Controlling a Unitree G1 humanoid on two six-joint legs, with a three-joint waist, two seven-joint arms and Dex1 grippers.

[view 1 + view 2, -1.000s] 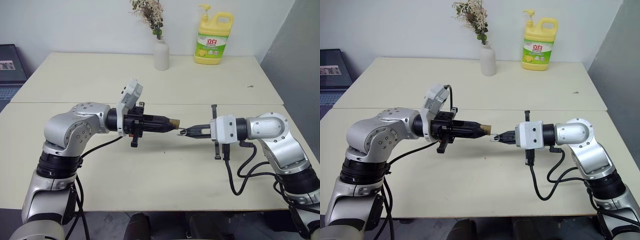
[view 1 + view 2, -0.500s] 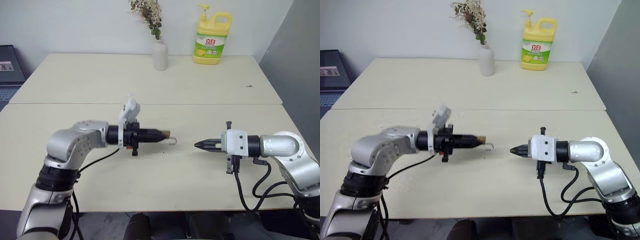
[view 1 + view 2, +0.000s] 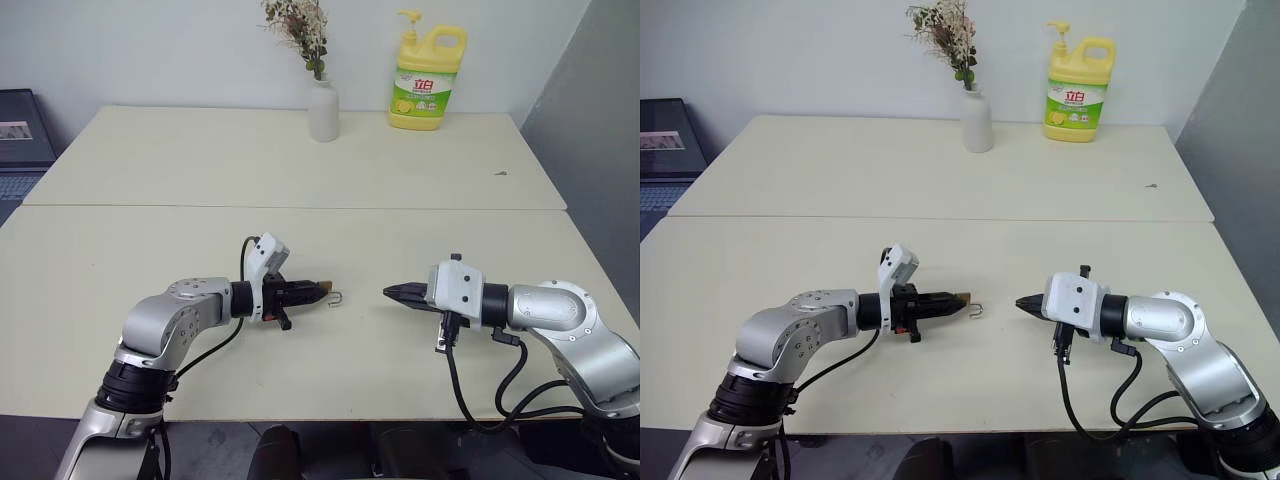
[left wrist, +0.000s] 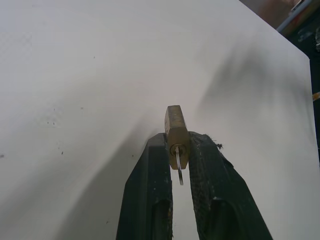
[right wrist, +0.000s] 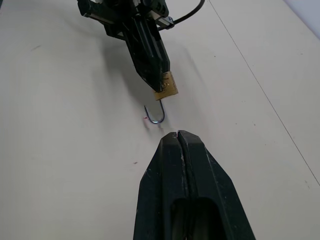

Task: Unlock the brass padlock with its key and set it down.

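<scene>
The near table (image 3: 330, 380) lies bare around both grippers. The left gripper (image 3: 318, 292), closed on the brass padlock (image 3: 324, 292), and the shut right gripper (image 3: 392, 292) face each other tip to tip across an unobstructed gap. From that gap, a white vase (image 3: 322, 110) stands at 12 o'clock and a yellow detergent bottle (image 3: 427, 78) at 1 o'clock, both well apart on the far table (image 3: 180, 150).
</scene>
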